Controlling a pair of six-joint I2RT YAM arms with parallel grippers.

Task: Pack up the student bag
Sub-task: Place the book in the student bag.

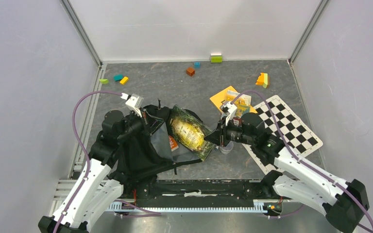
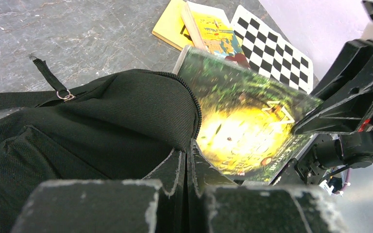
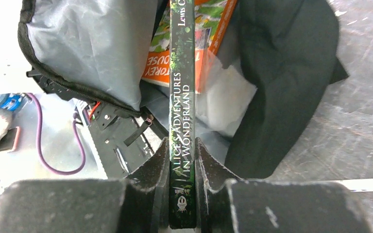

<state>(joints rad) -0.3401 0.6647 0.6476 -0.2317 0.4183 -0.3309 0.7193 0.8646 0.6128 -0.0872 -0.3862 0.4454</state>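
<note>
The student bag (image 1: pixel 131 155) is a large black backpack lying open between the arms, its grey lining (image 1: pixel 161 141) showing. My left gripper (image 1: pixel 147 122) is shut, pinching the zipped rim of the bag's mouth (image 2: pixel 190 145) and holding it up. My right gripper (image 1: pixel 213 137) is shut on the spine of a green and yellow book, Alice's Adventures in Wonderland (image 3: pixel 181 97). That book (image 1: pixel 189 133) is held tilted over the bag's mouth. An orange book (image 3: pixel 201 43) sits inside against the grey lining (image 3: pixel 92 48).
Two yellow books (image 1: pixel 232 99) lie beside a black-and-white checkered board (image 1: pixel 289 128) on the right. Coloured blocks are scattered at the back (image 1: pixel 216 58), (image 1: pixel 190 71), (image 1: pixel 262 79), (image 1: pixel 120 78). Grey walls close in the table on three sides.
</note>
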